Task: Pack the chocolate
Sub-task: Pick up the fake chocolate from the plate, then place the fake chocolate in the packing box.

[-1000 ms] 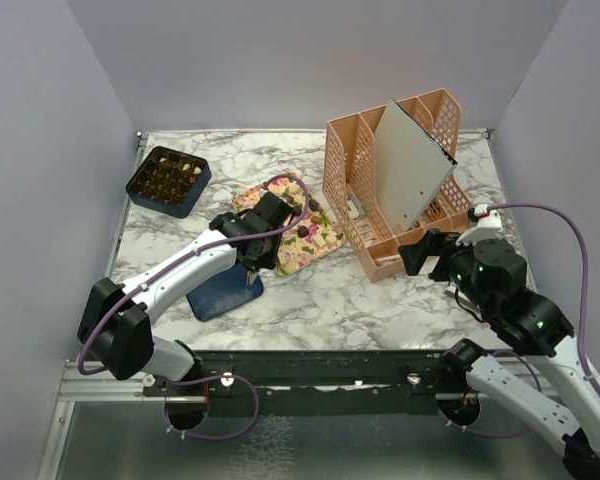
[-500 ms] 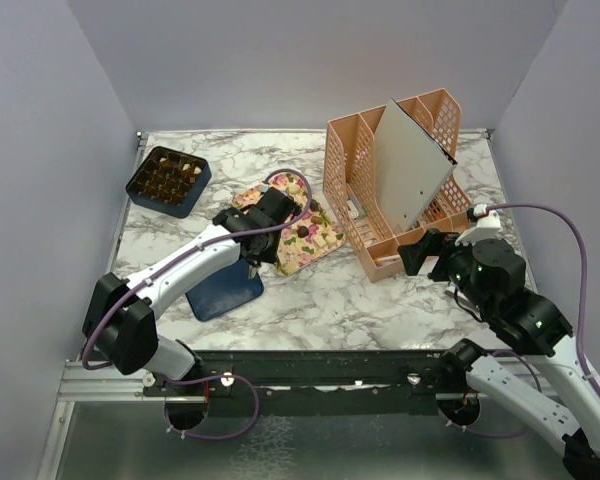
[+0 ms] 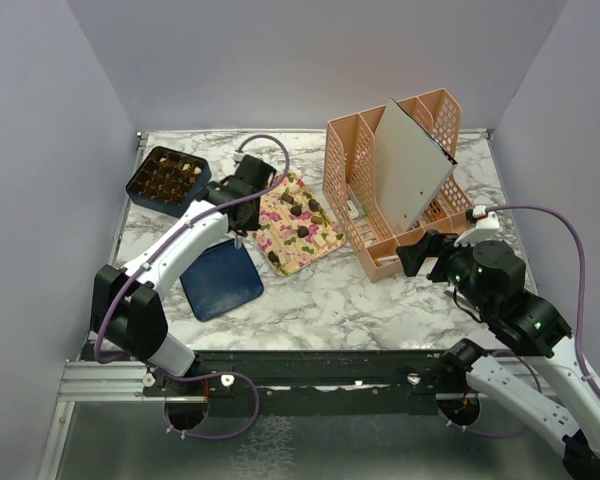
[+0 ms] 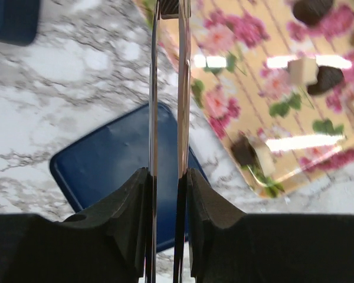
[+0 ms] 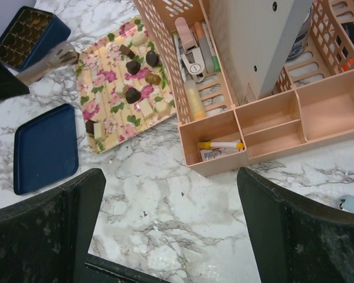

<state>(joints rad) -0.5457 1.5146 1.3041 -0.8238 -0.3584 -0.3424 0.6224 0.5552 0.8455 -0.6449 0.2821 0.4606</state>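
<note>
Several chocolate pieces (image 3: 300, 215) (image 5: 133, 94) (image 4: 318, 79), dark and cream, lie on a floral tray (image 3: 280, 250) (image 5: 106, 76). The dark blue box (image 3: 160, 203) (image 5: 47, 32) stands at the back left with some pieces in its grid. My left gripper (image 3: 242, 193) (image 4: 168, 171) is shut on metal tongs (image 4: 153, 88) (image 5: 47, 62), held above the tray's left corner between box and tray. Something dark sits at the tong tips at the left wrist view's top edge; I cannot tell what it is. My right gripper (image 3: 415, 255) (image 5: 167, 177) is open over bare marble.
The box's blue lid (image 3: 220, 280) (image 5: 44, 147) (image 4: 106, 165) lies flat in front of the tray. A peach desk organizer (image 3: 360, 190) (image 5: 248, 124) with a grey board (image 3: 410, 165), pens and small items stands right of the tray. Walls enclose the table on three sides.
My left gripper has moved with the tongs from over the middle of the floral tray up and left, toward the blue box. The right arm has stayed still.
</note>
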